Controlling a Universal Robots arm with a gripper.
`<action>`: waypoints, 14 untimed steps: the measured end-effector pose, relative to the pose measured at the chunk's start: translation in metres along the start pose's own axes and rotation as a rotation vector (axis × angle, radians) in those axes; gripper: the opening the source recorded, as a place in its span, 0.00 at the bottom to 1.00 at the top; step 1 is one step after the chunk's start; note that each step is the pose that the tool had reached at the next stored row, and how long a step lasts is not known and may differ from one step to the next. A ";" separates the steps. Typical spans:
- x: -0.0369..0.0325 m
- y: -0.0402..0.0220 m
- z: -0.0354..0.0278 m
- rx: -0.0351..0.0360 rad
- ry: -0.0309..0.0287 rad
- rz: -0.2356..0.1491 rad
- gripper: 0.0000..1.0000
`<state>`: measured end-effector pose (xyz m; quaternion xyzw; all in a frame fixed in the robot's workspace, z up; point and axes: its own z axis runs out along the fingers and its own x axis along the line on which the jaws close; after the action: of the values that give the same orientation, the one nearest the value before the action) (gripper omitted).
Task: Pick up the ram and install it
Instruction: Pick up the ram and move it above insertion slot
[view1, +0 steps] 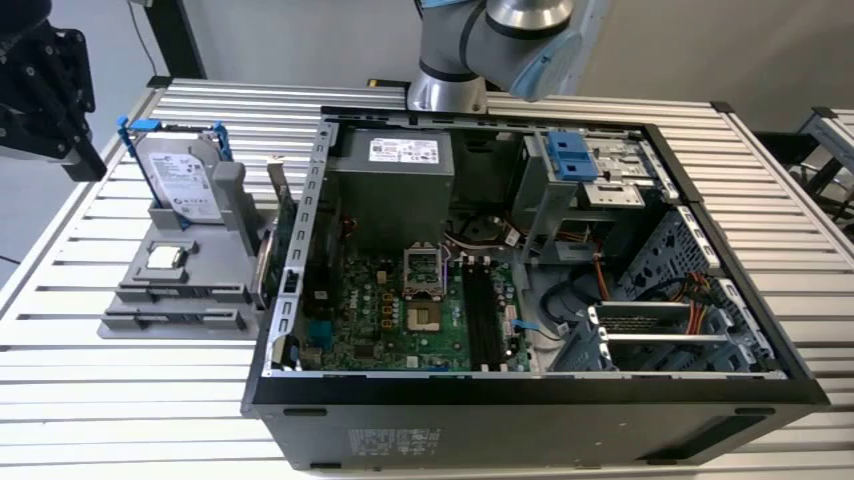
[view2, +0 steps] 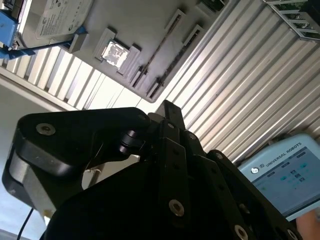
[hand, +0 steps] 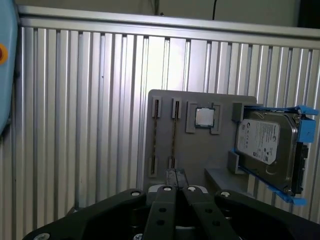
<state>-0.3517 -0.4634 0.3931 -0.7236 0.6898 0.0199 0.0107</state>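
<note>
Claw (hand: 175, 173), fingers pressed together and empty, hangs over the table (hand: 75, 100), apart from the ram (hand: 174, 135) standing on edge in the grey holder (hand: 200, 150) beside a hard drive (hand: 265, 145); a clean pick likely calls for gripping squarely across its thin edge.

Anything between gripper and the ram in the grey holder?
Nothing visible. In the first wrist view, open air separates the black gripper from the thin dark ram stick, edge-on in the grey slotted holder; the silver blue-railed hard drive stands off to the side.
</note>
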 end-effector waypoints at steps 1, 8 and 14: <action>0.0000 0.0000 0.0000 0.0000 0.0000 0.000 0.00; 0.0000 0.0000 0.0000 0.0000 0.0000 0.000 1.00; 0.0000 0.0000 0.0000 0.0000 0.0000 0.000 1.00</action>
<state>-0.3517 -0.4634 0.3931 -0.7236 0.6898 0.0199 0.0108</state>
